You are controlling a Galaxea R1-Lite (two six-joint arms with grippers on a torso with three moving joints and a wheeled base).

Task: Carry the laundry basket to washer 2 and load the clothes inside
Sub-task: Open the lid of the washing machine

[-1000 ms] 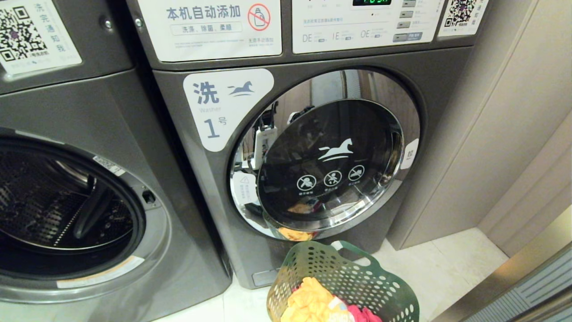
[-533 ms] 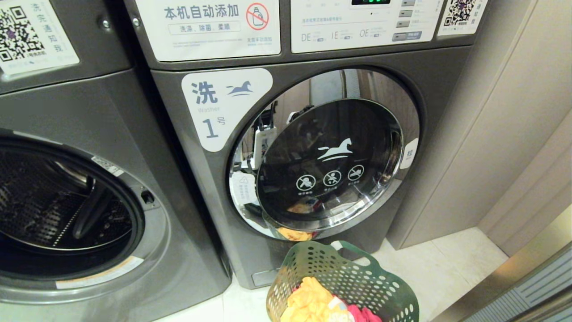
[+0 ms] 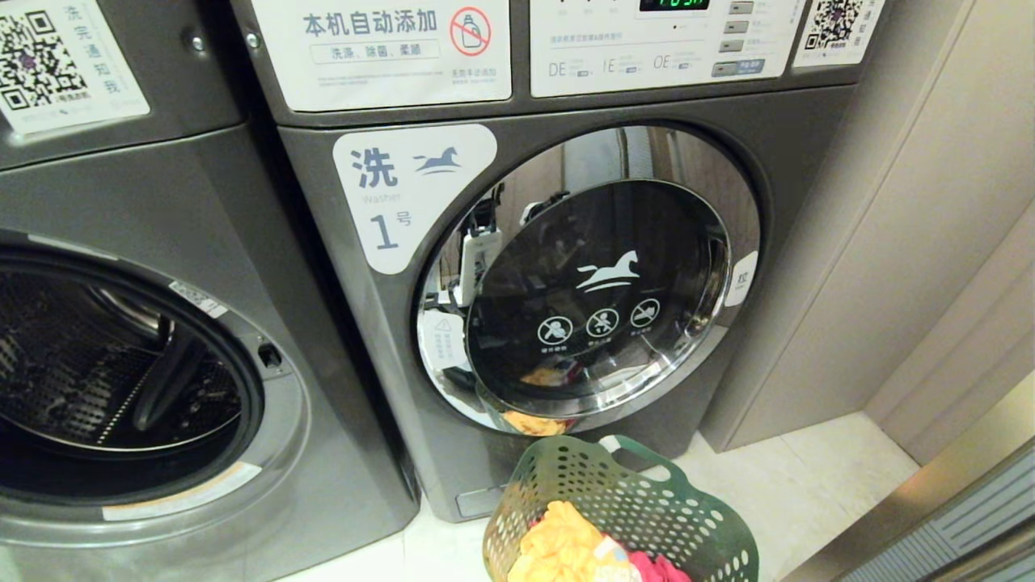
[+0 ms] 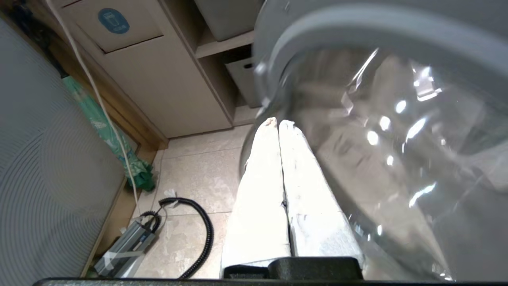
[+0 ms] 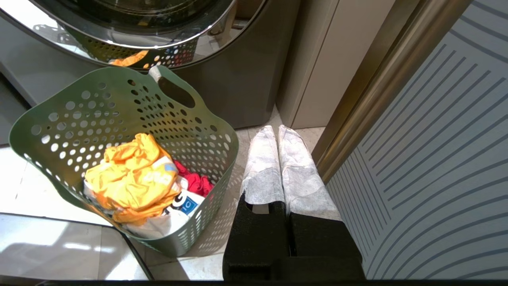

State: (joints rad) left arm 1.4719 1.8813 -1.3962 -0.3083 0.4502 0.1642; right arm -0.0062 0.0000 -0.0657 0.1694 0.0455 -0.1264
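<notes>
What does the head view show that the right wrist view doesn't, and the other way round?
Head view only: the washer labelled 1 with its whole door shut and its control panel, and beside it on the left a second washer with its drum open.

Right wrist view only: the right gripper, fingers together and empty, hanging beside the laundry basket, and the patterned panel next to it. It also shows the whole pile: yellow garment, red garment and white printed shirt.

Both: the green basket on the floor below the shut door, clothes inside.
</notes>
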